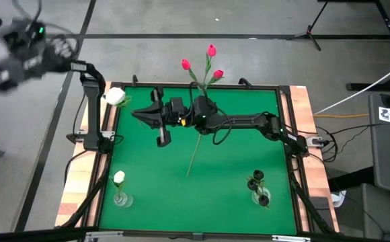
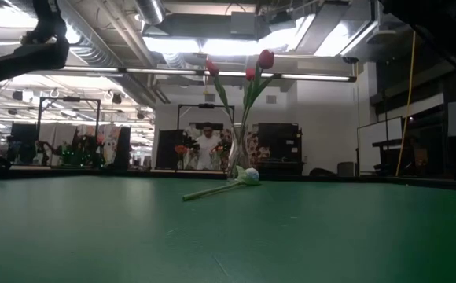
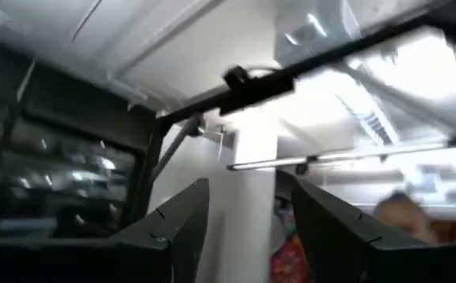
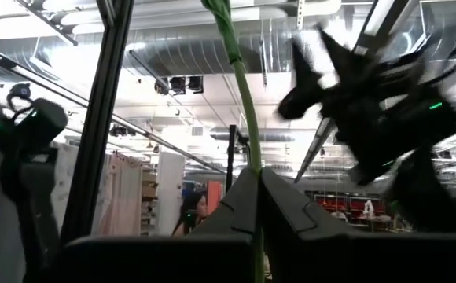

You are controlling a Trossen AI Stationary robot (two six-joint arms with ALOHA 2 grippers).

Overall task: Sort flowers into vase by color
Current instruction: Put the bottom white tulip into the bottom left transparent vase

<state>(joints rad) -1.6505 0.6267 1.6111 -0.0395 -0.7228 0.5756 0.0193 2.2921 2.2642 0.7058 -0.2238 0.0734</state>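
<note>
Where the green table (image 1: 235, 168) ends, a lit workshop begins.

You're in a big open robotics lab/workshop: exposed ceiling ducts (image 4: 212, 47), strip lights (image 2: 236, 72), concrete floor (image 1: 181, 17), more rigs & a person (image 2: 207, 148) behind.

One camera hung overhead and looked straight down, taking in the whole green table (image 1: 202, 151) and both arms. A second sat at table level, close to the mat, facing across it into the room; both caught the red tulips (image 1: 205, 64) at the far edge. The left wrist camera, lifted high with the left gripper (image 3: 248, 216), pointed up at the ceiling. The right wrist camera looked past the right gripper (image 4: 258, 196), up along a green stem (image 4: 244, 94).
</note>
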